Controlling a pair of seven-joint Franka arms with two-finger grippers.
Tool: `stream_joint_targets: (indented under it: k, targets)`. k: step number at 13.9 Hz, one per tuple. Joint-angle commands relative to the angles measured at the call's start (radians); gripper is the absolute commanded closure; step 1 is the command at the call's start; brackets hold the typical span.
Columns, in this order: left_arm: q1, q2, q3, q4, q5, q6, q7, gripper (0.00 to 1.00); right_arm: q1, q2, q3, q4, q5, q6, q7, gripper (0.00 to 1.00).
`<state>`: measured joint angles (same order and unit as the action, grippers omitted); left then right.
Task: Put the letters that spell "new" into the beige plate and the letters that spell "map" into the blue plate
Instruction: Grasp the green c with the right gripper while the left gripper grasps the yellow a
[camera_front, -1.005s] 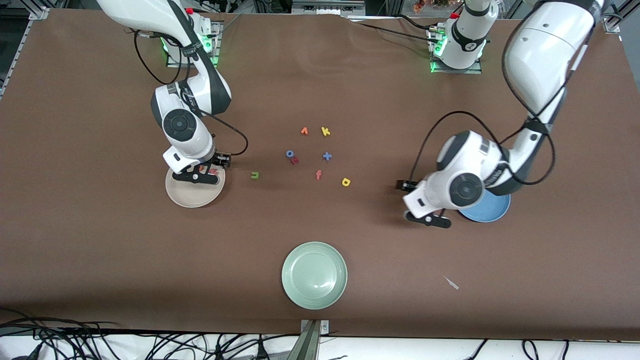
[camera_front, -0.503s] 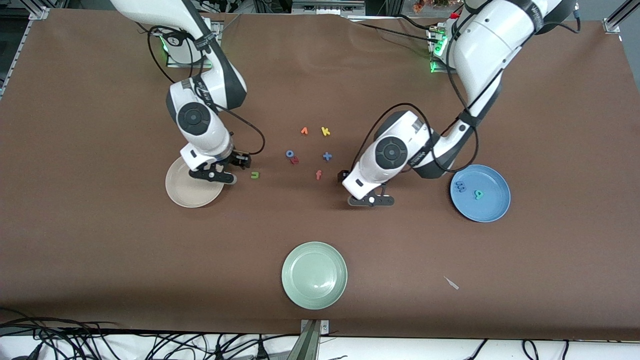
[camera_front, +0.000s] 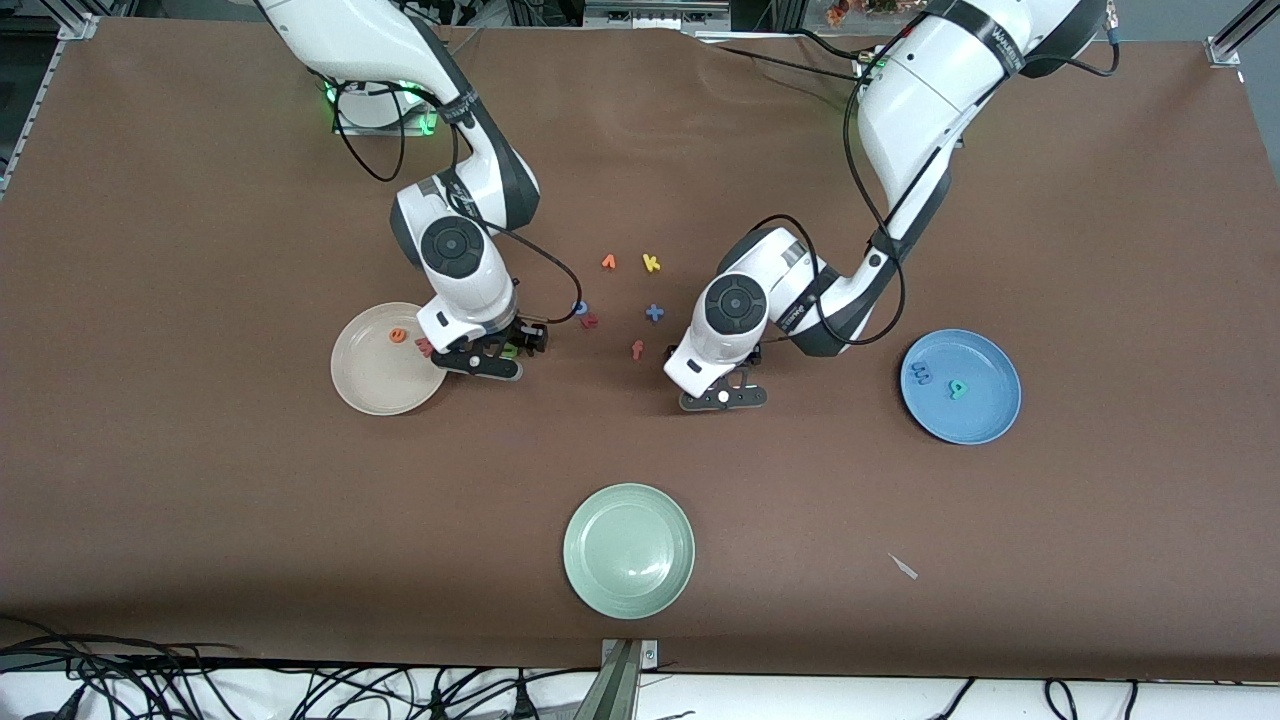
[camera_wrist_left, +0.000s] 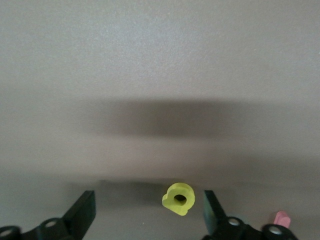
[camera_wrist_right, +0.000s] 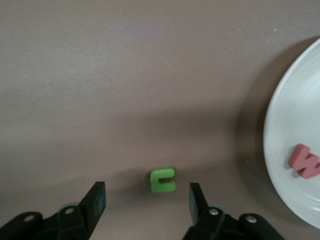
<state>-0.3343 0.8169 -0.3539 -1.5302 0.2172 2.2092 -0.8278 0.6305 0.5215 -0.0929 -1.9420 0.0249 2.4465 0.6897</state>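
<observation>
Both arms have just swung in from their plates. The right end effector (camera_wrist_right: 145, 210) now hangs open and empty over the green n (camera_wrist_right: 163, 180), which lies between its fingers beside the beige plate (camera_front: 365, 385) holding e and w. The left end effector (camera_wrist_left: 147, 215), open and empty, straddles the yellow a (camera_wrist_left: 178, 198); m and p lie in the blue plate (camera_front: 985, 410). By my judgement, one letter remains for each word.

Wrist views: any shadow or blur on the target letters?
Left wrist view: broad soft shadow band on the table above the yellow a, letter sharp. Right wrist view: green n slightly soft-edged, dim shading around it; beige plate rim bright, no hard glare.
</observation>
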Motion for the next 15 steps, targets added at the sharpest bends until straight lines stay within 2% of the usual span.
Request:
stream_joint_targets:
  k: [1,5,8,11,15]
  targets:
    - [-0.026,0.027,0.016,0.05,-0.016,-0.008,-0.031,0.09,0.008,0.018,-0.005,0.018,0.003,0.006,-0.001,0.24]
    - [-0.051,0.041,0.016,0.062,-0.013,-0.008,-0.085,0.16,0.008,0.023,-0.005,-0.026,0.0,0.066,-0.005,0.27]
    - [-0.057,0.047,0.016,0.062,-0.012,-0.008,-0.102,0.24,0.008,0.023,-0.005,-0.066,0.0,0.126,-0.009,0.32]
    - [-0.06,0.053,0.016,0.062,-0.012,-0.008,-0.114,0.34,0.008,0.023,-0.007,-0.072,0.0,0.131,-0.019,0.35]
    - [-0.06,0.053,0.016,0.062,-0.01,-0.008,-0.11,0.49,0.008,0.023,-0.007,-0.075,0.0,0.132,-0.024,0.51]
